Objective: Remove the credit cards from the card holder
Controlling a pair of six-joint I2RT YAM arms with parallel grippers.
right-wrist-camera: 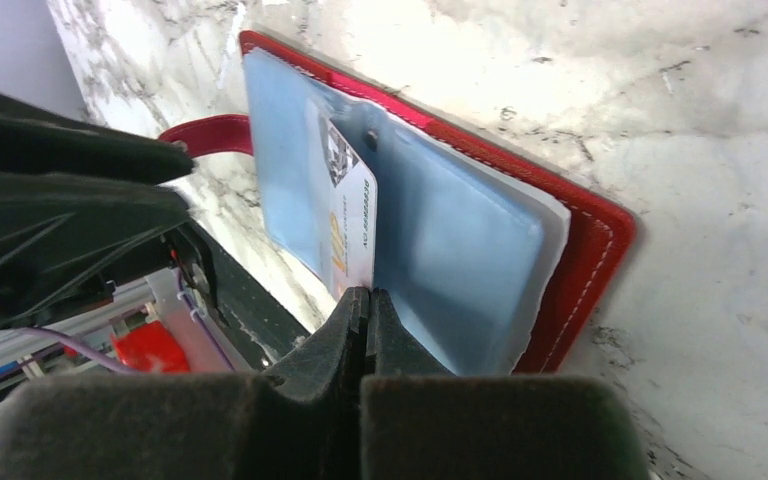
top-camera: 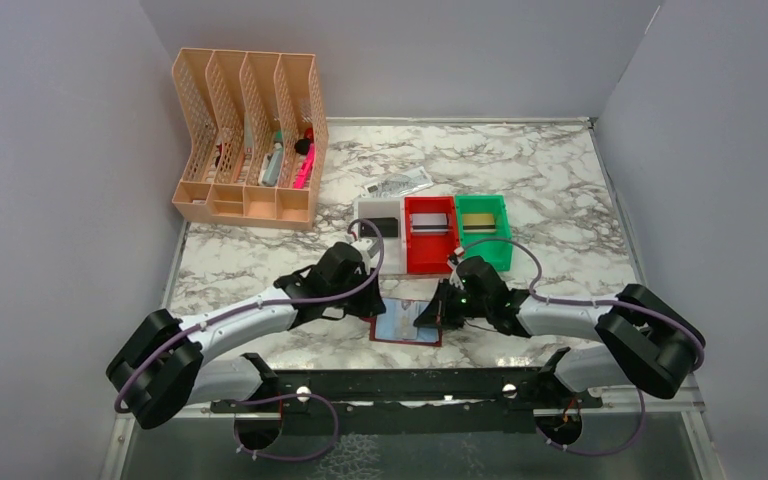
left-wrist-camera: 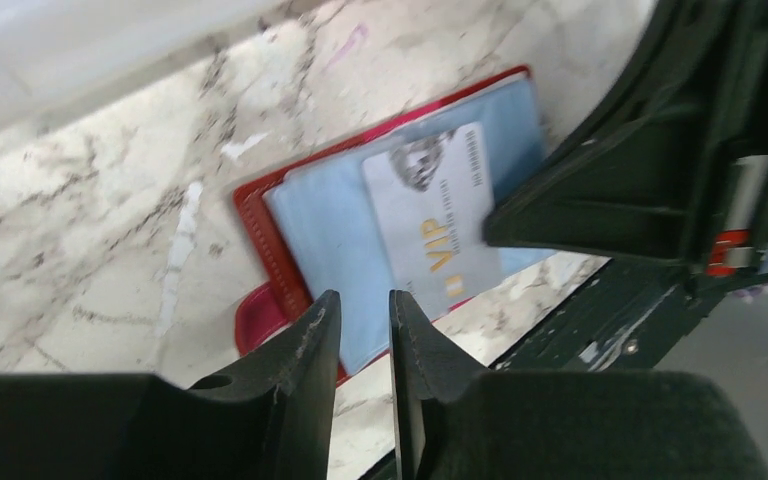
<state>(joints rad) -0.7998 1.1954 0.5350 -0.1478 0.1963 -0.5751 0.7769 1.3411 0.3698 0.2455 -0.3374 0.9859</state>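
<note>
The open maroon bifold card holder lies flat at the marble table's front edge, between both arms. The right gripper is clamped on 1 long edge of the pale silver VIP card, whose long axis lies across it, apparently for a straight pull. The left gripper hovers slightly parted and empty by the holder's tab, probably to pin it.

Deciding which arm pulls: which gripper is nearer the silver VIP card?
Right. The right gripper, shut, touches the edge of the silver card; the left gripper, slightly open, hovers at the tab side of the card holder, short of the card.
</note>
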